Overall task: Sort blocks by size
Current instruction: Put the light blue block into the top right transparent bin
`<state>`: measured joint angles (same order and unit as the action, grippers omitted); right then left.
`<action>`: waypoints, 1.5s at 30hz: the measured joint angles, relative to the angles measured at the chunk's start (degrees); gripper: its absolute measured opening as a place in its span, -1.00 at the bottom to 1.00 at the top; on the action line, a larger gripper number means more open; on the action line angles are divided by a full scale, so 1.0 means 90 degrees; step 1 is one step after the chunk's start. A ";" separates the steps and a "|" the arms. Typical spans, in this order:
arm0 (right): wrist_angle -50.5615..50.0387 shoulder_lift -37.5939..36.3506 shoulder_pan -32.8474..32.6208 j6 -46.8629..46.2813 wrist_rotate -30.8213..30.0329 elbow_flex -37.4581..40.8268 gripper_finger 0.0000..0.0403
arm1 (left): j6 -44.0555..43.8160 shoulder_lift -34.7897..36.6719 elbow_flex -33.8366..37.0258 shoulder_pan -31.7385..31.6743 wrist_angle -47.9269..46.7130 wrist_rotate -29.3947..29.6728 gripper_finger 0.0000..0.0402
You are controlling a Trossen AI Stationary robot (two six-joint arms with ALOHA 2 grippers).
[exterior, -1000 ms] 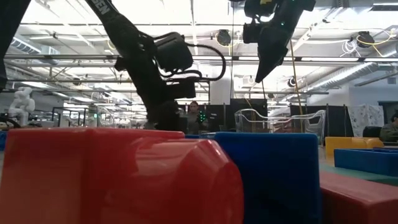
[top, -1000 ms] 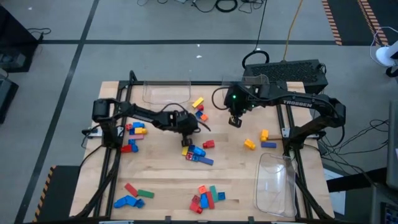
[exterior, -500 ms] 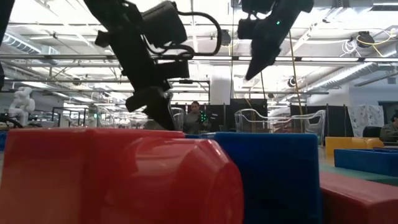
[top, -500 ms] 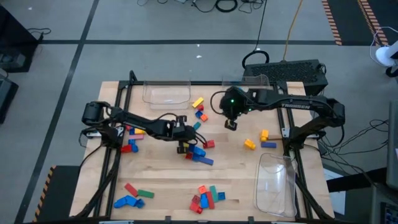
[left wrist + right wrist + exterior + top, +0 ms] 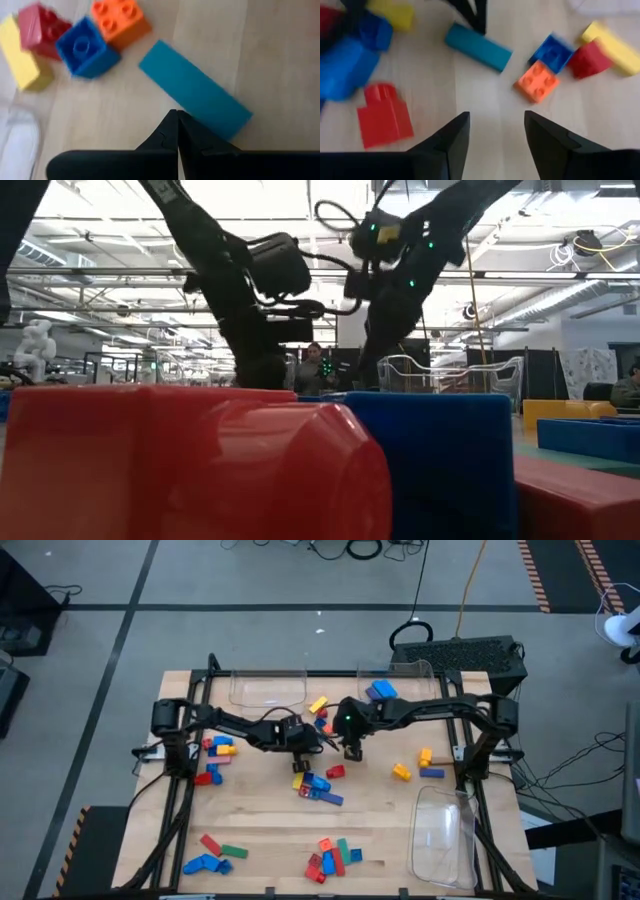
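Pale wooden boards make up the table [image 5: 260, 830], which stands on a grey floor with cables trailing behind it. Near its middle lies a teal bar [image 5: 194, 89], the landmark for everything else. Just beyond one end of the teal bar sit an orange block [image 5: 120, 22], a blue block [image 5: 86, 47], a red block [image 5: 42, 29] and a yellow bar [image 5: 23, 60], bunched together. On the near side of the teal bar a red brick [image 5: 384, 115] lies by a pile of blue blocks [image 5: 350, 55]. More blocks [image 5: 334, 855] lie well apart from the teal bar along the table's front edge, and others [image 5: 417, 764] well off toward the right.

Directly at the teal bar's long edge, the left gripper [image 5: 177, 131] points down with its fingertips pressed together and nothing between them. Facing it from the other side of the teal bar, the right gripper [image 5: 494, 131] hovers over bare wood, fingers parted and empty.

Clear trays [image 5: 268, 688] sit at the table's back edge and right front corner, well apart from the teal bar.
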<state>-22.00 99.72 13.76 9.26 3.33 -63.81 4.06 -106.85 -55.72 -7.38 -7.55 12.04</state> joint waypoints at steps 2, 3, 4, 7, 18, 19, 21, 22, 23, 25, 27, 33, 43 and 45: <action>-0.0136 0.0098 0.0000 0.0220 0.0001 0.0000 -0.12 | 0.0188 -0.0060 0.0000 -0.0056 0.0220 -0.0079 -0.99; -0.0181 0.0130 0.0000 0.0400 0.0001 -0.0002 -0.12 | 0.0279 -0.0073 0.0000 -0.0070 0.0318 -0.0115 -0.99; -0.0252 0.0159 0.0000 0.0619 0.0003 -0.0002 -0.12 | 0.0364 -0.0083 0.0001 -0.0070 0.0407 -0.0146 -0.98; -0.0271 0.0235 0.0000 0.1205 -0.0002 -0.0002 -0.12 | 0.0604 -0.0108 0.0007 -0.0072 0.0784 -0.0496 -0.99; -0.0264 0.0250 -0.0123 0.2247 0.0001 -0.0010 0.05 | 0.1088 -0.0466 0.0012 0.0108 0.1846 -0.1257 -0.98; -0.0219 0.0280 -0.0167 0.2391 0.0001 -0.0010 0.06 | 0.1090 -0.0467 0.0012 0.0144 0.1826 -0.1123 -0.98; -0.0149 0.0305 -0.0243 0.2595 0.0001 -0.0010 0.08 | 0.1031 -0.0420 0.0012 0.0204 0.1731 -0.0770 -0.99; -0.0066 0.0346 -0.0280 0.2675 -0.0001 -0.0010 0.09 | 0.0980 -0.0388 0.0014 0.0219 0.1712 -0.0610 -0.99; 0.0079 0.0393 -0.0316 0.2742 0.0003 -0.0016 0.09 | 0.0967 -0.0348 0.0014 0.0225 0.1761 -0.0522 -0.99; 0.0133 0.0480 -0.0363 0.2778 -0.0026 -0.0071 0.09 | 0.0947 -0.0309 0.0001 0.0202 0.1896 -0.0503 -0.98; 0.0022 0.0554 -0.0382 0.2691 -0.0032 -0.0160 0.09 | 0.0941 -0.0311 -0.0003 0.0097 0.1962 -0.0588 -0.98; -0.0707 0.0551 -0.0418 0.2318 -0.0393 -0.0347 0.09 | 0.0920 -0.0383 -0.0012 -0.0087 0.2012 -0.0955 -0.98; -0.1025 0.0520 -0.0435 0.2000 -0.0320 -0.0408 0.09 | 0.0938 -0.0779 -0.0040 -0.0094 0.2846 -0.1452 -0.98; -0.1054 0.0520 -0.0462 0.2102 -0.0321 -0.0399 0.09 | 0.0962 -0.0952 -0.0169 -0.0082 0.2933 -0.1519 -0.98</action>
<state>-31.48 104.40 9.60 28.18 0.44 -67.40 12.71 -115.42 -57.24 -8.12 18.84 -1.63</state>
